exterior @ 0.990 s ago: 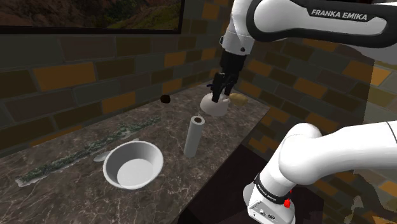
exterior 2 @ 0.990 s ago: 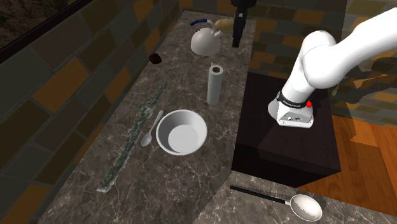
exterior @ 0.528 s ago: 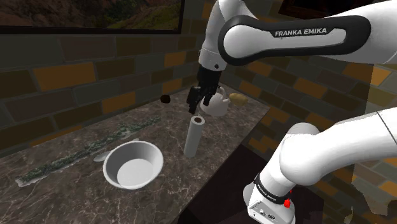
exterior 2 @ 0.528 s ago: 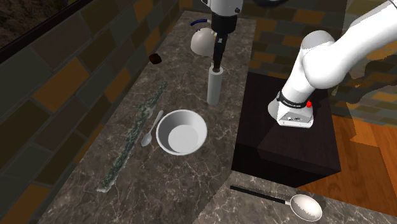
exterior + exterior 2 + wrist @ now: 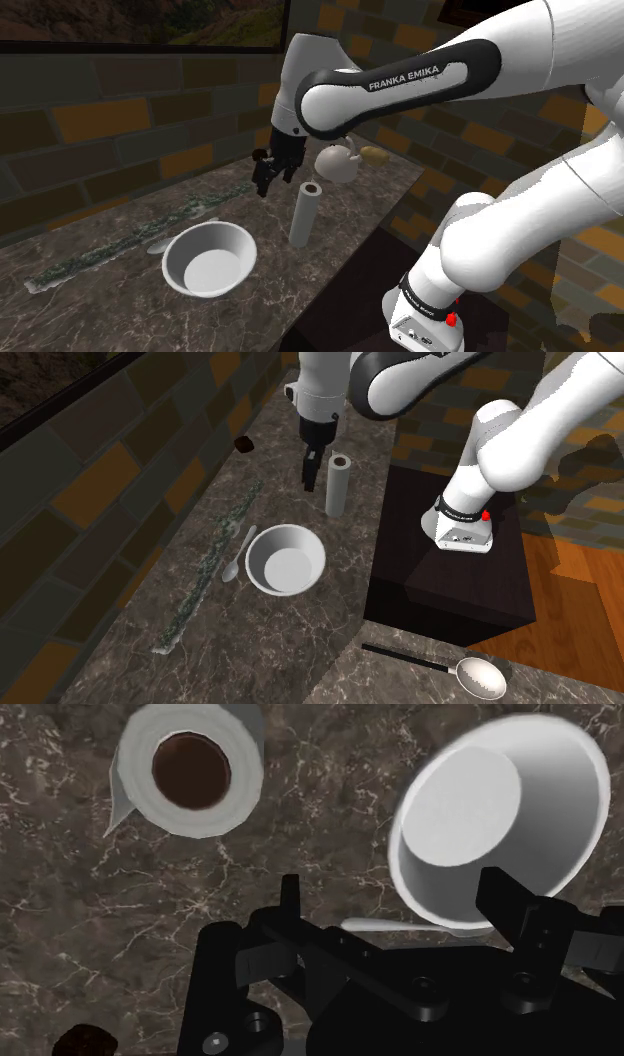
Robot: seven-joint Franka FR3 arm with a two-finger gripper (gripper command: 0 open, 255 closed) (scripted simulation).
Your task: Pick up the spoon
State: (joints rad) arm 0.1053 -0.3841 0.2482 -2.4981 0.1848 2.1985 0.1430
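Near: a dark-handled ladle (image 5: pixel 470 674) on a separate slab, possibly a second spoon, though hard to judge.

Middle: a white bowl (image 5: pixel 286 559) on the marble surface (image 5: pixel 300 642). The spoon (image 5: pixel 233 555), pale, lies flat just beside the bowl, on the second exterior view's left, with nothing over it, so it looks free to take from above.

Beyond: an upright paper roll (image 5: pixel 338 485). The hand (image 5: pixel 310 472) hovers beside the roll, pointing down, fingers spread wide and holding nothing, judged ready to straddle the handle.

Far: a kettle (image 5: pixel 338 162).
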